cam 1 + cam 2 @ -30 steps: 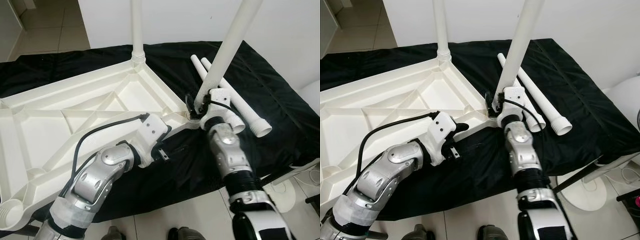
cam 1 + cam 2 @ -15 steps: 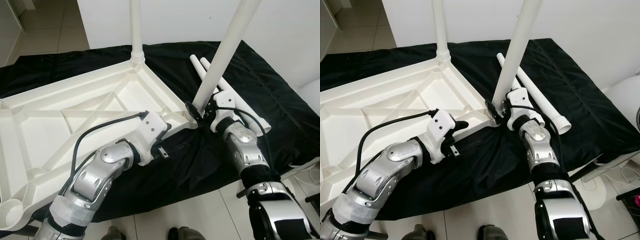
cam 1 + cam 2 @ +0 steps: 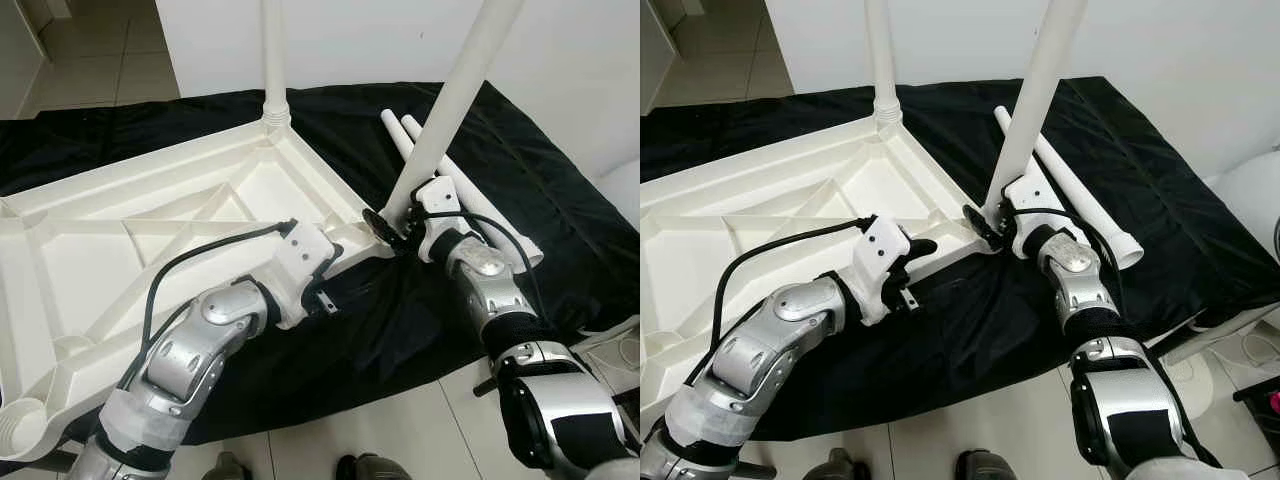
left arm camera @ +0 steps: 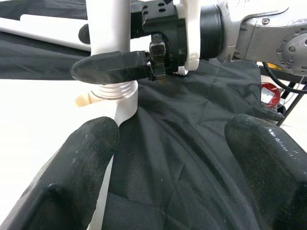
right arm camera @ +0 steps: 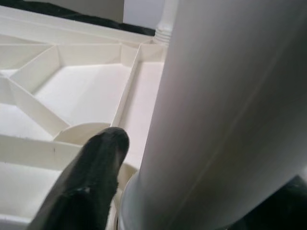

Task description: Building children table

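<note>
A white plastic table top (image 3: pixel 180 190) lies upside down on a black cloth (image 3: pixel 530 160). One white leg (image 3: pixel 272 60) stands upright in its far corner. A second leg (image 3: pixel 450 100) leans in the socket at the near right corner. My right gripper (image 3: pixel 392 226) is open around the base of this leaning leg; one of its fingers (image 4: pixel 115 67) crosses the leg just above the threaded end. My left gripper (image 4: pixel 177 153) is open over the cloth, a short way left of that socket and beside the table top's edge.
Two loose white legs (image 3: pixel 1085 200) lie on the cloth right of the leaning leg. An open corner socket (image 3: pixel 20 425) sits at the near left. The cloth ends at tiled floor (image 3: pixel 400 430) close to me. A white rounded object (image 3: pixel 1255 190) stands at the far right.
My right forearm has swung from below the leaning leg round to its right side, its gripper open around the leg's base. The left arm has barely moved.
</note>
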Tool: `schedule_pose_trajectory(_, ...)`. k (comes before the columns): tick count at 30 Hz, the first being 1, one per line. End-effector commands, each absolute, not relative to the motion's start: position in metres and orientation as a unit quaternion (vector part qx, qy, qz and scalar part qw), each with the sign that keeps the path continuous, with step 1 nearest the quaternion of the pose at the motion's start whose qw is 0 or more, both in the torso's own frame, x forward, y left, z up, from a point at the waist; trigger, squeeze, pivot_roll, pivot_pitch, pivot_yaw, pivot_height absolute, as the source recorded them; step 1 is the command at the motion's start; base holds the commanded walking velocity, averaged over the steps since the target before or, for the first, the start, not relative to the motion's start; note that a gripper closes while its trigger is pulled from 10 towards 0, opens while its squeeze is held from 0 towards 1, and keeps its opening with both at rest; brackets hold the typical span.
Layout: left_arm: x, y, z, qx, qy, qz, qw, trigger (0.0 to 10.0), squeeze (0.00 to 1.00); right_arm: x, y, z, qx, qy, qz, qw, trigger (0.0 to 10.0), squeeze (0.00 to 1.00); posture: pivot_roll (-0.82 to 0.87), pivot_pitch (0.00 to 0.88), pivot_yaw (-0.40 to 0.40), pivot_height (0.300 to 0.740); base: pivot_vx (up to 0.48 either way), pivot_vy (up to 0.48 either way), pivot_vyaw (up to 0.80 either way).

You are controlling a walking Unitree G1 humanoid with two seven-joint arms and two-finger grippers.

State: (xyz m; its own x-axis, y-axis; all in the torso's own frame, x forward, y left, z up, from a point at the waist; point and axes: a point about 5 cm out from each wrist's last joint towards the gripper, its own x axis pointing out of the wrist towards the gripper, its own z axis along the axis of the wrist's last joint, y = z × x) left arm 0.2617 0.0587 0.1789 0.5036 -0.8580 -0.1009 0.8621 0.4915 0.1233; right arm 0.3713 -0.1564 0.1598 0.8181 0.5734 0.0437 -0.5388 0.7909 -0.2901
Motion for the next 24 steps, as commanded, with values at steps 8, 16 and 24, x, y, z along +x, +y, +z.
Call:
schedule_pose_trajectory(8, 0.263, 0.058, 0.18, 0.079, 0.016, -0.502, 0.861, 10.0, 0.0, 0.376, -0.162, 0.152, -0.09, -0.021, 0.293, 0.952, 10.0, 0.0, -0.06, 0.081, -0.005, 0.74, 0.0, 0.0, 0.0)
schedule_pose_trajectory(16, 0.263, 0.059, 0.181, 0.078, 0.016, -0.502, 0.861, 10.0, 0.0, 0.381, -0.165, 0.148, -0.075, 0.015, 0.269, 0.96, 10.0, 0.0, -0.06, 0.085, 0.0, 0.74, 0.0, 0.0, 0.0)
schedule_pose_trajectory(24, 0.264, 0.06, 0.181, 0.08, 0.015, -0.5, 0.862, 10.0, 0.0, 0.384, -0.167, 0.144, -0.033, 0.059, 0.262, 0.963, 10.0, 0.0, -0.05, 0.085, 0.004, 0.74, 0.0, 0.0, 0.0)
